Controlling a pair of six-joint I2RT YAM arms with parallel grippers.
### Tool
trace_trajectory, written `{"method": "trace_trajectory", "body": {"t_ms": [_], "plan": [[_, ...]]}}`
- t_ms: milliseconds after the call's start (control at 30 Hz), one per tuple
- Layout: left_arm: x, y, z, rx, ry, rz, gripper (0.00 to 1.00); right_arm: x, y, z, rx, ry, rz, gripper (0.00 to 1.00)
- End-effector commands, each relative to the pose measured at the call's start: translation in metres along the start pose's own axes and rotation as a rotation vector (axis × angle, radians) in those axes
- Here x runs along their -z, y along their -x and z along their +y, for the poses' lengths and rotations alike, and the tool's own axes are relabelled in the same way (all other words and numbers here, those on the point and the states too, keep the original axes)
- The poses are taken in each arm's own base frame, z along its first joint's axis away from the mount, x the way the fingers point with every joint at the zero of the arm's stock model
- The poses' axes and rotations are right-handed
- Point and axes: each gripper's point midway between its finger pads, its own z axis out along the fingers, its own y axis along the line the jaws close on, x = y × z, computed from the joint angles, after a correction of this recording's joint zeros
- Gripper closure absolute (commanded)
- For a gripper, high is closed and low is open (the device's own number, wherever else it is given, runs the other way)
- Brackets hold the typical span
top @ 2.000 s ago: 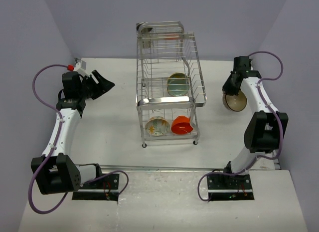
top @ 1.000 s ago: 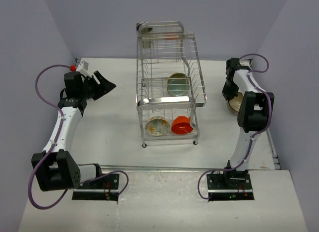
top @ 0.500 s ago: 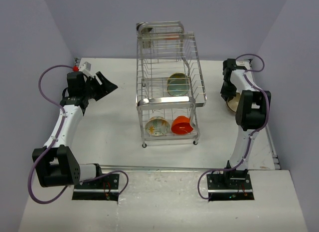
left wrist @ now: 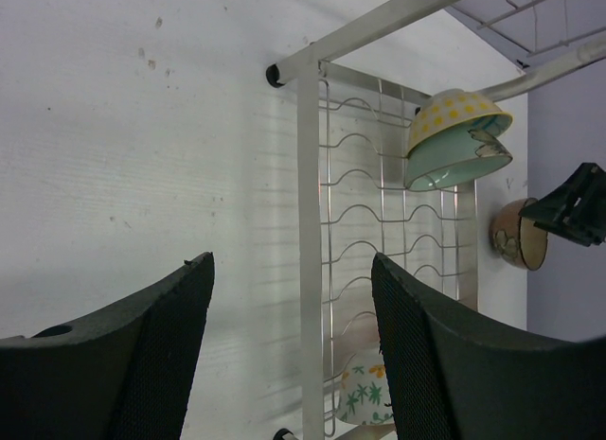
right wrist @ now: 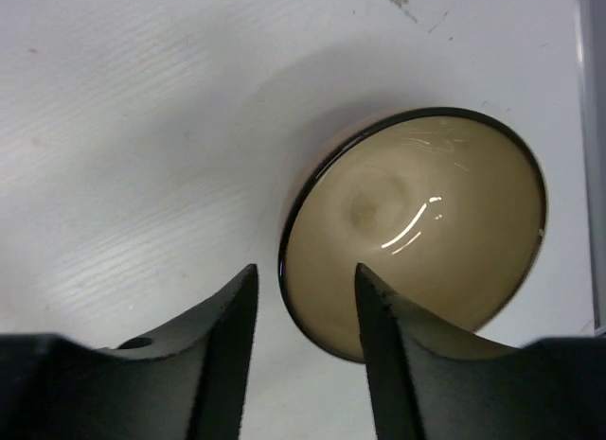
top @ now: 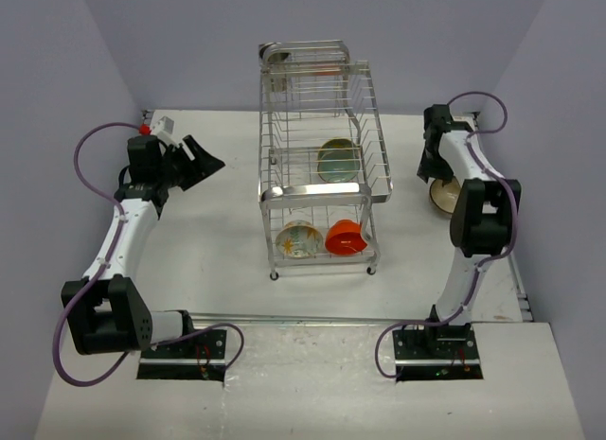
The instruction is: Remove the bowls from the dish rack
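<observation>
The dish rack stands mid-table. A greenish bowl leans on its upper tier. Below sit a pale patterned bowl and an orange-red bowl. The brown bowl with the olive inside rests on the table at the far right. My right gripper is open just above this brown bowl, with the near rim between the parted jaws and untouched. My left gripper is open and empty, left of the rack, facing it. The pale patterned bowl shows between its fingers.
In the left wrist view a yellow-dotted bowl sits against the pale green one on the rack wires. The table's right edge runs close to the brown bowl. Purple walls enclose the table on three sides.
My right gripper set the brown bowl down at the far right of the table and its jaws have parted, letting go of the rim. The left arm barely moved.
</observation>
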Motion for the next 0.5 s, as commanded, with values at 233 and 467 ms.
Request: {"method": "trace_trajectory", "body": {"t_ms": [233, 467], "plan": [[0.019, -0.021, -0.034, 0.001, -0.15, 0.074, 0.31, 0.176, 0.04, 0.012, -0.056, 0.255, -0.396, 0.25], [0.045, -0.043, -0.061, -0.035, -0.213, 0.114, 0.33, 0.268, -0.005, 0.024, -0.121, 0.725, -0.542, 0.24]]}}
